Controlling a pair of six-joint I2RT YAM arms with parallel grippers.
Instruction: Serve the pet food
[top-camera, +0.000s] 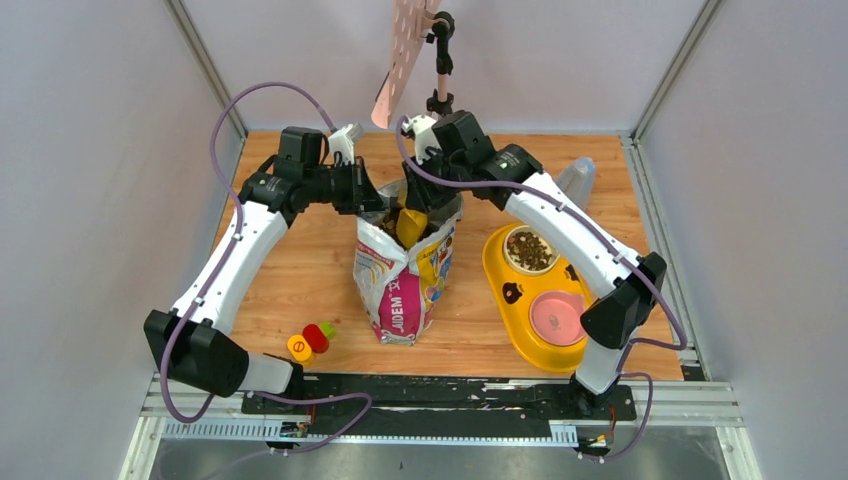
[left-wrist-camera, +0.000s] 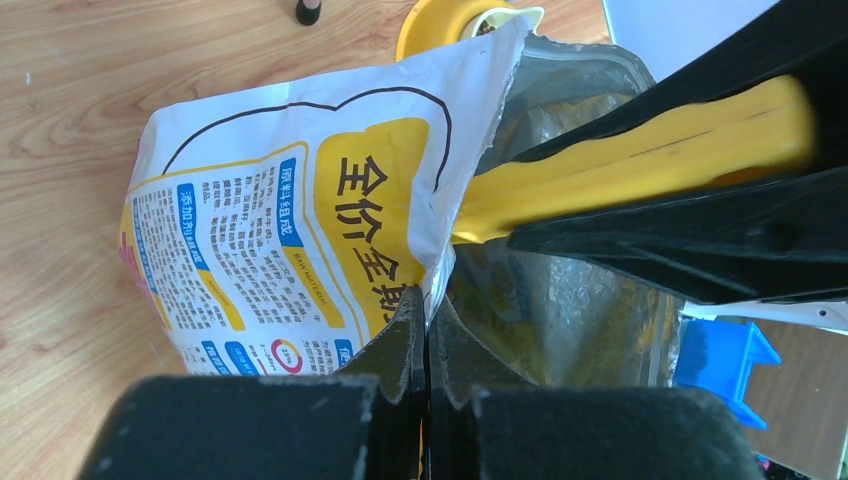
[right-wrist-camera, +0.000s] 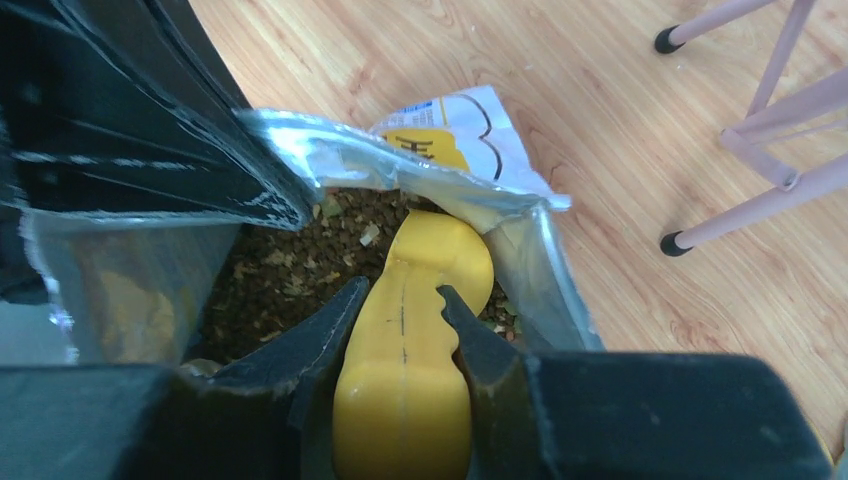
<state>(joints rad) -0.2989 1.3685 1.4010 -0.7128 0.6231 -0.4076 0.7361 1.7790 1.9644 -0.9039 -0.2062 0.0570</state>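
Note:
The white-pink-yellow printed bag (top-camera: 405, 285) stands open at mid-table. My left gripper (top-camera: 362, 190) (left-wrist-camera: 428, 300) is shut on the bag's (left-wrist-camera: 290, 230) left rim and holds the mouth open. My right gripper (top-camera: 422, 195) (right-wrist-camera: 402, 290) is shut on the handle of a yellow scoop (right-wrist-camera: 425, 320) (top-camera: 411, 226) (left-wrist-camera: 640, 165). The scoop's front end is down inside the bag, in the pet food (right-wrist-camera: 280, 275), a dark brown heap of kibble. More kibble (top-camera: 529, 250) lies in the white bowl of the yellow feeder (top-camera: 505, 290) to the bag's right.
The feeder also holds a pink bowl (top-camera: 557, 317). Red, yellow and green small pieces (top-camera: 311, 340) lie near the front left. A pink pegboard stand (top-camera: 402, 60) rises at the back, its legs (right-wrist-camera: 760, 130) near the bag. A clear container (top-camera: 577, 180) sits at back right.

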